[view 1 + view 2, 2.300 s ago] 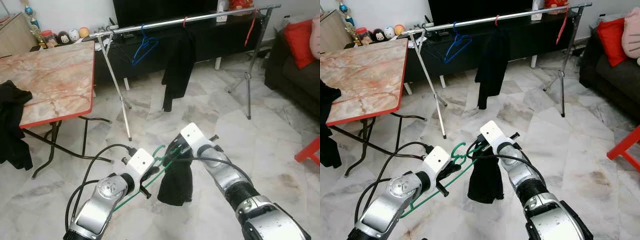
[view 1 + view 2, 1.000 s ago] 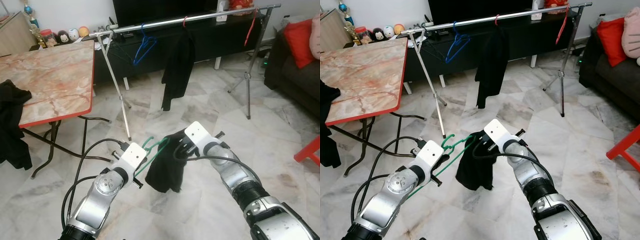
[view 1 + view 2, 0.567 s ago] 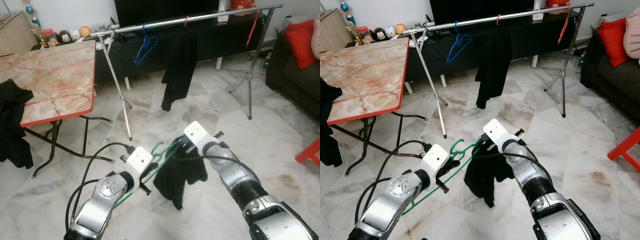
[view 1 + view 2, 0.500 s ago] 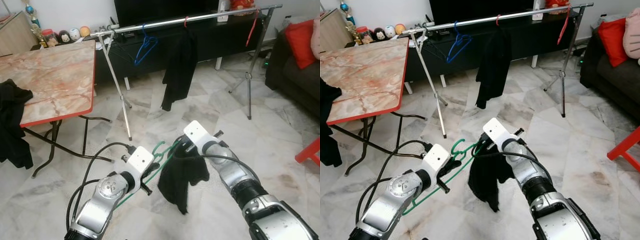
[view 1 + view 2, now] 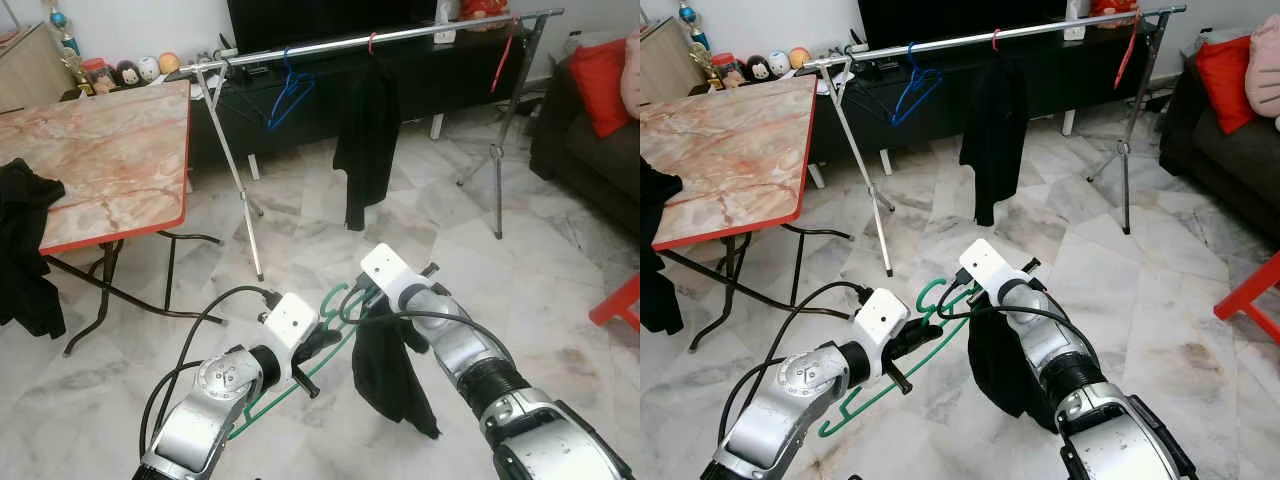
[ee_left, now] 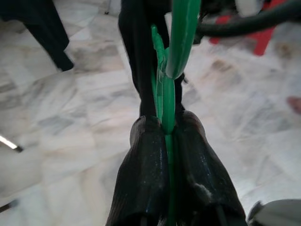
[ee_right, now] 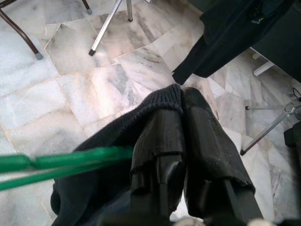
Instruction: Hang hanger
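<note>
A green hanger (image 5: 334,327) is held low in front of me, its hook (image 5: 931,294) pointing toward the rack. My left gripper (image 6: 165,126) is shut on the hanger's thin bar, seen also from the head camera as the left gripper (image 5: 318,346). A black garment (image 5: 392,376) droops from the hanger's far end. My right gripper (image 7: 181,96) is shut on a fold of that garment, close beside the green bar, and the right gripper (image 5: 372,306) sits just right of the hook. The silver clothes rail (image 5: 400,33) stands across the room.
On the rail hang a blue hanger (image 5: 290,92), another black garment (image 5: 367,130) and a red hanger (image 5: 505,55). A red-edged marble table (image 5: 100,160) with dark cloth (image 5: 20,250) stands at left. A dark sofa (image 5: 590,140) and a red stool (image 5: 620,300) are at right.
The held black garment has swung down and to the right and now hangs longer. My left gripper has shifted slightly right with the hanger.
</note>
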Robot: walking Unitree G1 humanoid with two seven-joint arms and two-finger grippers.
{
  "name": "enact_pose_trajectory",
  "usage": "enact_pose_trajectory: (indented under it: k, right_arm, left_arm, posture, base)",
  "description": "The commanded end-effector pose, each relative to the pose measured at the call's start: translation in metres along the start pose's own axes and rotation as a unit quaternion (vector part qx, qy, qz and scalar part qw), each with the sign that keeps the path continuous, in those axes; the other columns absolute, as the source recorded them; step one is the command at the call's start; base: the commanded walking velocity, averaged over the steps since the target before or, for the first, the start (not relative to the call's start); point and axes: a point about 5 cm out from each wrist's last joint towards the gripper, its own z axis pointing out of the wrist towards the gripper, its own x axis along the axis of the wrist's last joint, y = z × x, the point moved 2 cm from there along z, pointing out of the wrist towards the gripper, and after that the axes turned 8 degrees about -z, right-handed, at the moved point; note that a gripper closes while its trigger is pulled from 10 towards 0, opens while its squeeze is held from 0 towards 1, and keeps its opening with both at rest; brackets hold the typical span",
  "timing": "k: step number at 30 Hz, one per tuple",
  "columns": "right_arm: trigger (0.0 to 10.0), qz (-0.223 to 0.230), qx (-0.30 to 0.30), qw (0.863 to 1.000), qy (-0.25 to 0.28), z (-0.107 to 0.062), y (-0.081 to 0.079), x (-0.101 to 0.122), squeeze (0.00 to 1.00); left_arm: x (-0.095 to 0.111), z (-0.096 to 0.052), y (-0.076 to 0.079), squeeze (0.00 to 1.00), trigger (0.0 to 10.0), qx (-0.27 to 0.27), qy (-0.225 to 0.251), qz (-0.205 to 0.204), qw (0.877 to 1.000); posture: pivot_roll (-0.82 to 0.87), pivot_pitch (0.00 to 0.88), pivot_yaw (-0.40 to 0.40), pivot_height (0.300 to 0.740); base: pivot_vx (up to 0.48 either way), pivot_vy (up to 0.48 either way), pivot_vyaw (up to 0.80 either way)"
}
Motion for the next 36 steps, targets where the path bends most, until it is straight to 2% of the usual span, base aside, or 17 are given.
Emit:
enact_pose_trajectory:
  k: [1,2,4,8,10,16,24,29,31,36]
  right_arm:
    - [10.0,-0.003,-0.002,1.000,0.026,0.001,0.002,0.017,0.00]
    - [10.0,-0.003,-0.002,1.000,0.026,0.001,0.002,0.017,0.00]
    - [10.0,0.003,-0.005,1.000,0.028,-0.001,0.003,0.017,0.00]
    - [10.0,0.003,-0.005,1.000,0.029,-0.002,0.002,0.017,0.00]
    - [10.0,0.004,-0.010,1.000,0.029,-0.004,0.004,0.018,0.00]
    - [10.0,0.005,-0.010,1.000,0.029,-0.007,0.003,0.018,0.00]
    - [10.0,0.009,0.021,0.999,0.041,-0.008,-0.002,0.021,0.00]
    - [10.0,0.004,0.068,0.994,0.081,-0.013,-0.010,0.033,0.00]
    - [10.0,-0.027,0.059,0.995,0.072,-0.013,-0.006,0.027,0.00]
    - [10.0,-0.032,0.053,0.996,0.070,-0.012,0.005,0.026,0.00]
  left_arm:
    - [-0.006,0.002,-0.008,0.00,10.0,0.028,-0.021,0.018,0.999]
    - [-0.006,0.002,-0.008,0.00,10.0,0.028,-0.021,0.018,0.999]
    - [-0.014,0.000,-0.019,0.00,10.0,0.061,-0.046,0.027,0.997]
    - [-0.016,-0.001,-0.022,0.00,10.0,0.069,-0.055,0.026,0.996]
    - [-0.020,-0.002,-0.029,0.00,10.0,0.093,-0.068,0.028,0.993]
    - [-0.020,-0.001,-0.031,0.00,10.0,0.103,-0.064,0.027,0.992]
    - [-0.008,0.001,-0.033,0.00,10.0,0.111,-0.039,0.017,0.993]
    - [0.003,0.002,-0.026,0.00,10.0,0.078,-0.003,-0.011,0.997]
    - [0.007,0.001,-0.014,0.00,10.0,0.038,0.006,-0.019,0.999]
    - [0.004,0.000,-0.008,0.00,10.0,0.012,0.001,-0.018,1.000]
  posture:
    - [-0.09,0.000,0.091,0.740]
    - [-0.09,0.000,0.091,0.740]
    - [-0.09,0.000,0.091,0.740]
    - [-0.09,0.000,0.091,0.740]
    - [-0.09,0.000,0.090,0.740]
    - [-0.09,0.000,0.090,0.740]
    - [-0.10,0.000,0.086,0.740]
    - [-0.10,0.000,0.089,0.740]
    - [-0.10,0.000,0.089,0.740]
    - [-0.10,0.000,0.089,0.740]
  base:
    - [0.000,0.000,0.00]
    - [0.000,0.000,0.00]
    - [0.000,0.000,0.00]
    - [0.000,0.000,0.00]
    - [0.000,0.000,0.00]
    - [0.000,0.000,0.00]
    - [0.000,0.000,0.00]
    - [0.000,0.000,0.00]
    - [0.000,0.000,0.00]
    - [0.000,0.000,0.00]
